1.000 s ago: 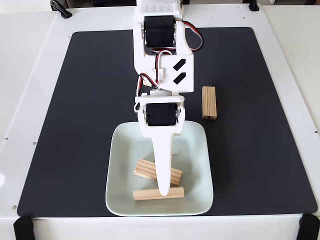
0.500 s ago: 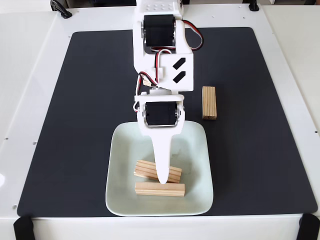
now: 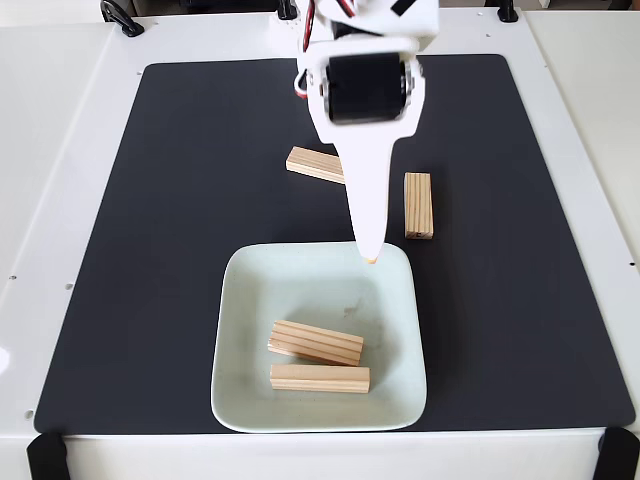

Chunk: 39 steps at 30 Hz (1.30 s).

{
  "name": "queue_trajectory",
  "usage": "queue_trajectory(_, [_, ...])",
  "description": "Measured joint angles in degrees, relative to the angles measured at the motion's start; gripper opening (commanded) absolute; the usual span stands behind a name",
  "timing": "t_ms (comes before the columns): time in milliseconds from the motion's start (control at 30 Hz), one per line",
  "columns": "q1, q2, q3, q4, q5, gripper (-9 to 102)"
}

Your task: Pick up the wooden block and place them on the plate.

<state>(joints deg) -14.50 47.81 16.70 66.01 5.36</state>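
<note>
Hanging over the plate's (image 3: 235, 300) far rim, the gripper (image 3: 371, 255) holds nothing; its jaw state is unreadable. Two wooden blocks (image 3: 316, 343) lie at its 6 o'clock; one block (image 3: 418, 205) at 1 o'clock.

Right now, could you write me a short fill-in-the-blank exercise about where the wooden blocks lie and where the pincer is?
1. ____ wooden blocks lie on the mint-white square plate, the upper block and the lower block.
2. The other two blocks, the tilted block and the upright block, lie on the ____ mat.
3. The tip of the pincer hangs over the plate's ____ rim, holding no block.

Missing words: two; black; far
</note>
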Motion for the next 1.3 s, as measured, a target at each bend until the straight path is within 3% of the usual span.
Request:
queue_trajectory(233, [-2.55,19.60,22.76,-0.88,0.00,-1])
queue_trajectory(567, [-3.87,50.01,67.50,-17.05,-9.67,-1])
queue_trajectory(733, [-4.83,59.15,83.32,-18.90,-20.13,-1])
queue_trajectory(967, [-8.35,64.25,93.96,-18.81,-40.87,-1])
queue_trajectory(1200, [-8.44,65.39,97.38,-9.40,-63.90,-1])
queue_trajectory(1300, [-8.44,65.39,97.38,-7.29,-68.99,-1])
